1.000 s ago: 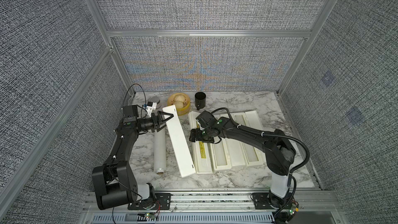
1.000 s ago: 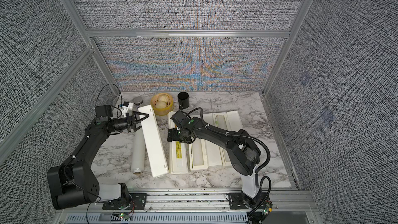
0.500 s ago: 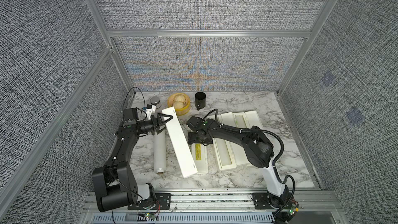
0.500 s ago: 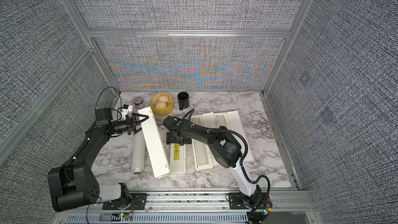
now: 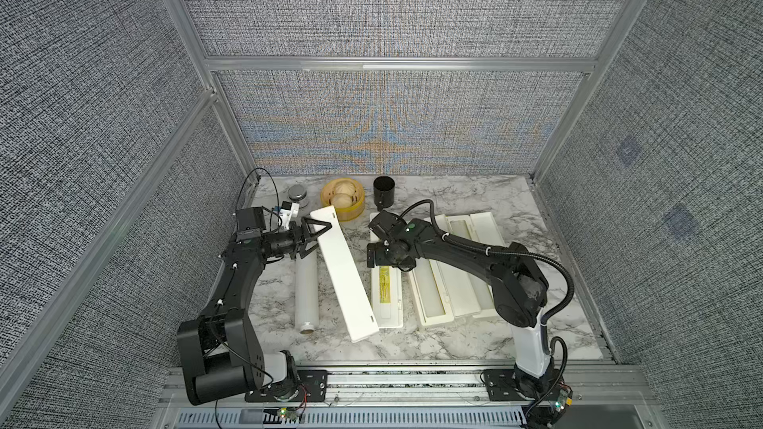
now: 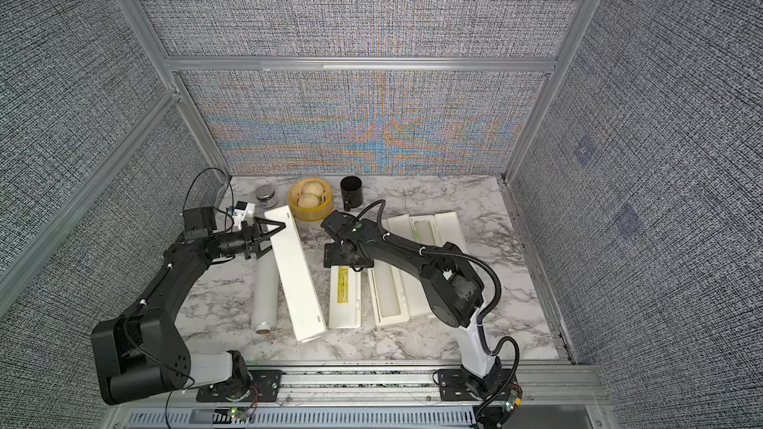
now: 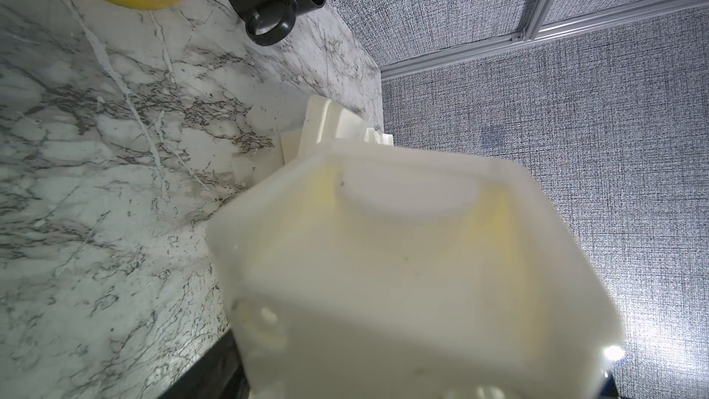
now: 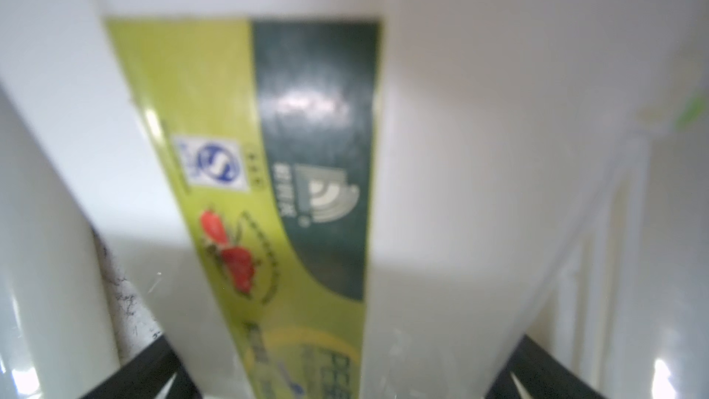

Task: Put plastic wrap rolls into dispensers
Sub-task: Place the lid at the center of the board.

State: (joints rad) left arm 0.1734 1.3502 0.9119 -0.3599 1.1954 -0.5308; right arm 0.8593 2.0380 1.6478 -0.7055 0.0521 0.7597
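Note:
One plastic wrap roll [image 5: 306, 286] lies on the marble, its brown core at the near end. Right of it a plain cream dispenser [image 5: 344, 274] is held slanted above the table. My left gripper [image 5: 320, 237] is shut across its far end, which fills the left wrist view [image 7: 403, 262]. A shut dispenser with a yellow-green label [image 5: 386, 295] lies alongside. My right gripper [image 5: 385, 265] hangs over its far end, open, with a black fingertip [image 8: 153, 370] on either side of the lid [image 8: 307, 186]. Two dispensers [image 5: 429, 295] [image 5: 466, 249] lie open at the right.
At the back stand a round yellow steamer basket [image 5: 342, 200], a black mug [image 5: 384, 191] and a small metal tin [image 5: 298, 193]. Grey fabric walls close in three sides. The rail with both arm bases runs along the front edge.
The right gripper's jaws have spread wider over the labelled dispenser, and a gap now shows between that dispenser and the open one beside it. The left gripper has barely moved.

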